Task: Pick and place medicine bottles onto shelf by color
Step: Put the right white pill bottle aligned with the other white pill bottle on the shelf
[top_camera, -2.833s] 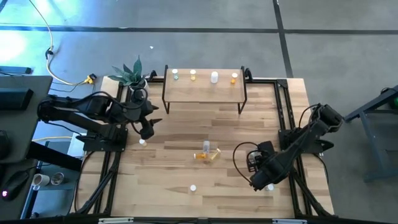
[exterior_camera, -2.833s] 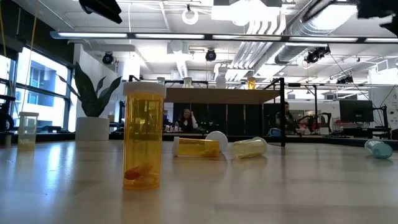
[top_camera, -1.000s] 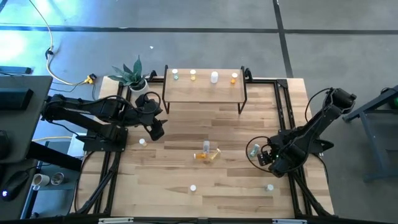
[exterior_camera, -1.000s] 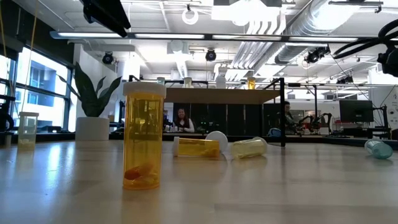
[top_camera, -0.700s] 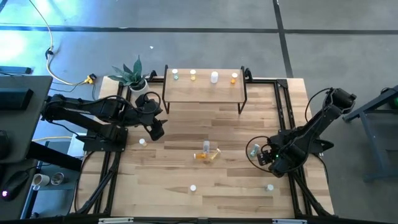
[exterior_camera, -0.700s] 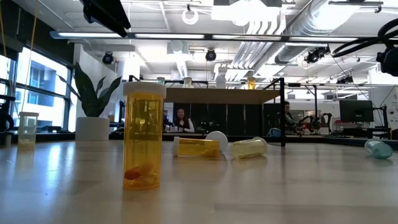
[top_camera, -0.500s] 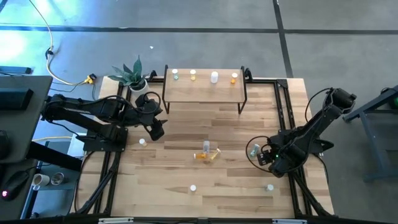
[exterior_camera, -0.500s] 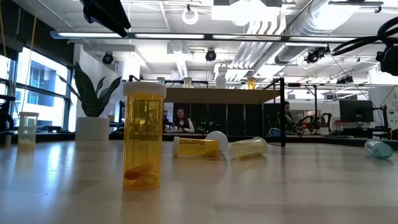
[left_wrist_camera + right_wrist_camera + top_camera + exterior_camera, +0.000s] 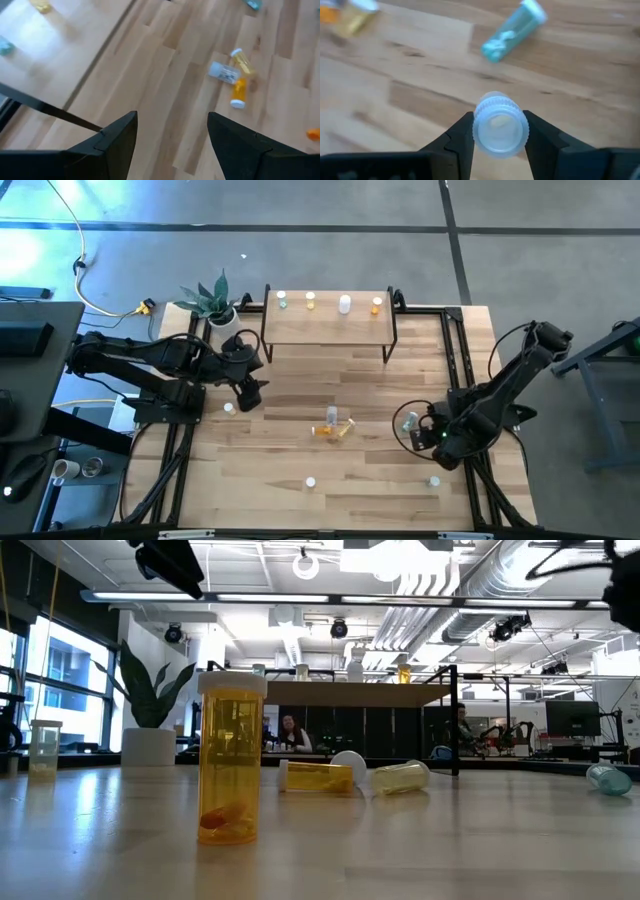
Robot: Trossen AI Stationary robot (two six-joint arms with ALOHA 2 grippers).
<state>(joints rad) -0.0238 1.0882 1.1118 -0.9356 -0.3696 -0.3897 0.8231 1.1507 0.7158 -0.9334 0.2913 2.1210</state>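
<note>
Waiting arm: the left pincer [image 9: 249, 387] hangs over the counter [image 9: 300, 385] at about 9 o'clock, fingers spread wide with nothing between them, in the left wrist view too.
Loose near it: one small pale-capped bottle [image 9: 229, 408] stands just beside that pincer.
Shelf: at 12 o'clock the shelf [image 9: 327, 326] carries four bottles in a row along its far edge.
Centre pile: three bottles [image 9: 333, 426] lie tipped and touching at the middle of the counter; an orange bottle [image 9: 231, 756] stands upright at 6 o'clock.
Working arm: the right pincer [image 9: 496, 131] sits at about 4 o'clock, its fingers pressed on either side of a pale-capped bottle [image 9: 499, 126]. The cap faces the wrist camera, so the body colour is hard to read; it may be green.
Left behind: a green bottle [image 9: 512, 31] lies on its side on the counter beyond the held one.
Risk, grip: the hold looks to be on the cap end, so the bottle could swing or slip in transit.
Risk, sorting: setting it beside the wrong colour on the shelf.
Risk, placing: bumping the four standing bottles on approach would topple them.
</note>
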